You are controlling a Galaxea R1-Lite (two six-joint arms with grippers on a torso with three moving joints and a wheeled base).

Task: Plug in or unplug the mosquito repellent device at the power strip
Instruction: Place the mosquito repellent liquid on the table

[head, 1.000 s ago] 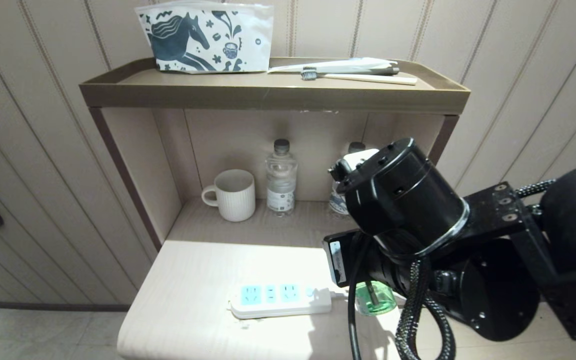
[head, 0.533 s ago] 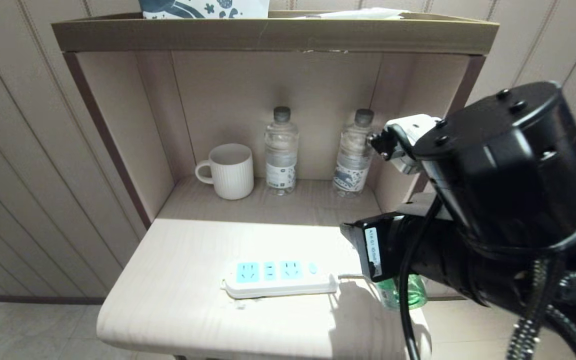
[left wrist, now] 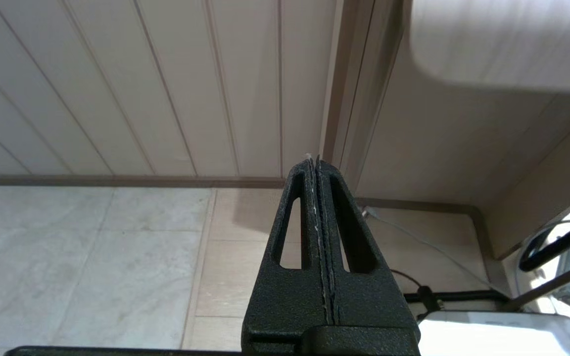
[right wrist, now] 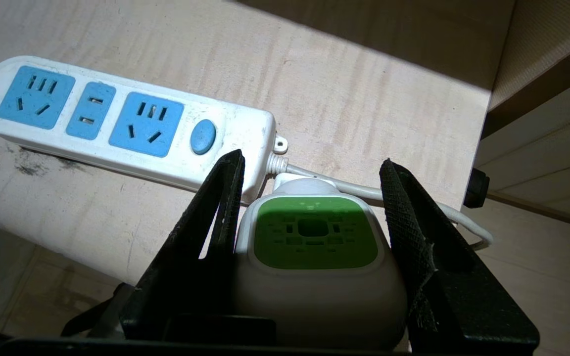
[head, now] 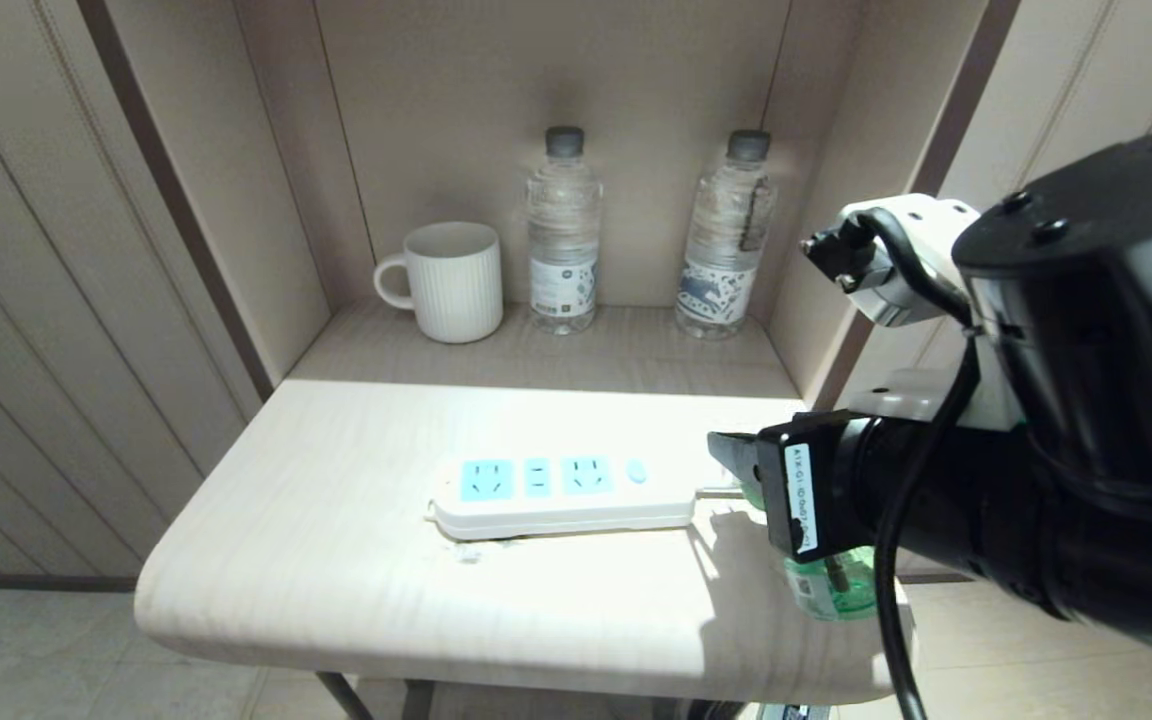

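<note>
One rounded white plastic mosquito repellent device (right wrist: 314, 267) with a matte green top patch sits clamped in your right gripper (right wrist: 312, 247), just beside the cord end of the flat white power strip (right wrist: 121, 123) with glossy blue sockets, on pale woodgrain table (head: 336, 560). Your left gripper (left wrist: 317, 170) hangs pressed together over floor tiles.

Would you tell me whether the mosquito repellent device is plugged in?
Unplugged: the mosquito repellent device sits in the right gripper, and the power strip sockets are all empty.
</note>
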